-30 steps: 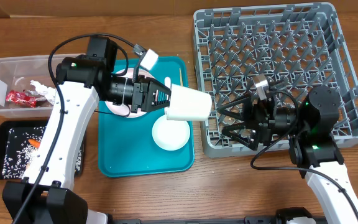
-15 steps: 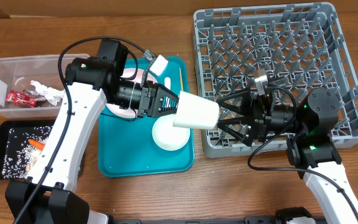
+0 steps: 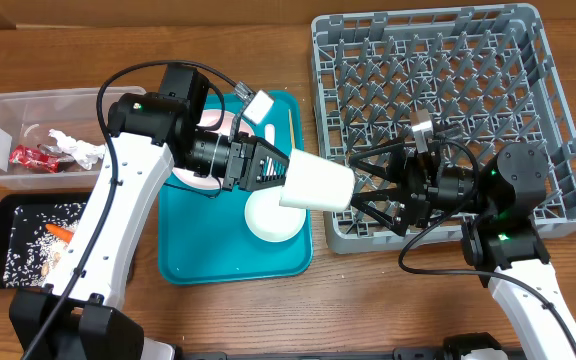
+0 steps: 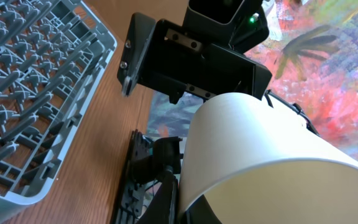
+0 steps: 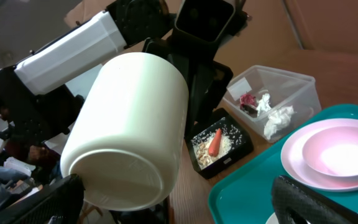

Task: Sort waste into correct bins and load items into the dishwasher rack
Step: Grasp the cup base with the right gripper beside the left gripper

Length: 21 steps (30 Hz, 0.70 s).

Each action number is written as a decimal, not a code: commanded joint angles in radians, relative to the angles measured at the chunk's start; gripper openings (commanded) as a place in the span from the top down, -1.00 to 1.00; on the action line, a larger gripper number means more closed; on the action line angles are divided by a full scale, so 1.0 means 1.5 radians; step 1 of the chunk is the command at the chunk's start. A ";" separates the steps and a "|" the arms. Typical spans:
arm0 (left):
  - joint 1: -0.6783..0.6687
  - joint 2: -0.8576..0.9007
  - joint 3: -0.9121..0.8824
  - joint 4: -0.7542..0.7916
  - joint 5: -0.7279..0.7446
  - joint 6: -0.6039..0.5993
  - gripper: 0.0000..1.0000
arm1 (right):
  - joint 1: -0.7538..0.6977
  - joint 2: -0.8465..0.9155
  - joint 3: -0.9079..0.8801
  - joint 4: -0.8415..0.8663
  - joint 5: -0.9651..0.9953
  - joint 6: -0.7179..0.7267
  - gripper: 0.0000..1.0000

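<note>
Holding the white cup (image 3: 318,184) sideways by its rim in my closed left fingers (image 3: 258,165); right fingers (image 5: 316,202) spread wide around its base.

I count one cup (image 3: 316,183), one white bowl (image 3: 273,218), and one pink bowl (image 5: 335,152) sitting on one plate (image 5: 294,165). There is one rack (image 3: 488,70), one teal tray (image 3: 208,250), one clear tub (image 3: 8,115) and one black tray (image 3: 3,205). In the tub I see one red wrapper (image 3: 31,156) and two crumpled tissues (image 3: 86,152); in the black tray, one carrot (image 3: 58,231). The rice grains (image 3: 16,262) there are too many and too small for me to count.
</note>
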 commanded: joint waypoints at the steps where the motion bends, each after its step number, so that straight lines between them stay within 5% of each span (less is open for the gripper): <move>1: -0.008 -0.013 0.004 0.000 -0.020 0.001 0.92 | 0.004 -0.005 0.010 0.025 -0.047 0.003 -1.00; 8: -0.008 -0.013 0.004 0.002 -0.038 0.000 0.92 | 0.004 -0.005 0.010 0.074 -0.141 0.005 -1.00; 21: -0.013 -0.013 0.004 0.006 -0.033 0.001 0.92 | 0.004 0.013 0.009 0.069 -0.075 0.005 -1.00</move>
